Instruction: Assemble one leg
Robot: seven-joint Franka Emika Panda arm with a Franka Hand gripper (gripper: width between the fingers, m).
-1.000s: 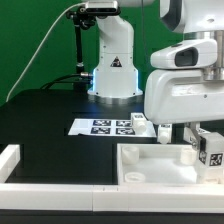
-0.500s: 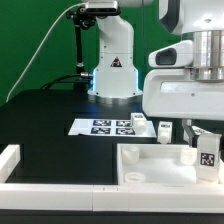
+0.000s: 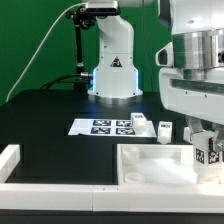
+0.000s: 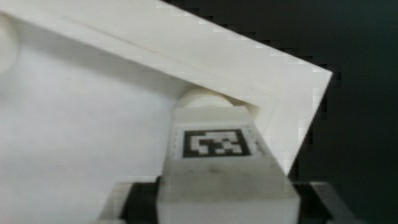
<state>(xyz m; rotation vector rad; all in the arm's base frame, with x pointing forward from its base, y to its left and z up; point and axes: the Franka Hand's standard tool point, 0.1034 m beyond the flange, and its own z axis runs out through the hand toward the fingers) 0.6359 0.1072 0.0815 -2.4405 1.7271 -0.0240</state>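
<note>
My gripper [image 3: 204,150] is at the exterior view's right, over the far right part of the white tabletop piece [image 3: 150,163]. It is shut on a white leg [image 3: 208,151] with a black marker tag, held upright. In the wrist view the leg [image 4: 221,140] fills the gap between the dark fingers [image 4: 139,198], its far end at the corner of the white tabletop [image 4: 89,110]. Another small white leg [image 3: 164,131] stands just beyond the tabletop.
The marker board [image 3: 105,127] lies on the black table in front of the robot base [image 3: 113,75]. A white block [image 3: 139,120] sits at its right end. A white rail [image 3: 8,163] borders the exterior view's left and front.
The arm has turned the gripper nearly a quarter turn almost on the spot, turning the leg with it; the leg stays over the tabletop's right part.
</note>
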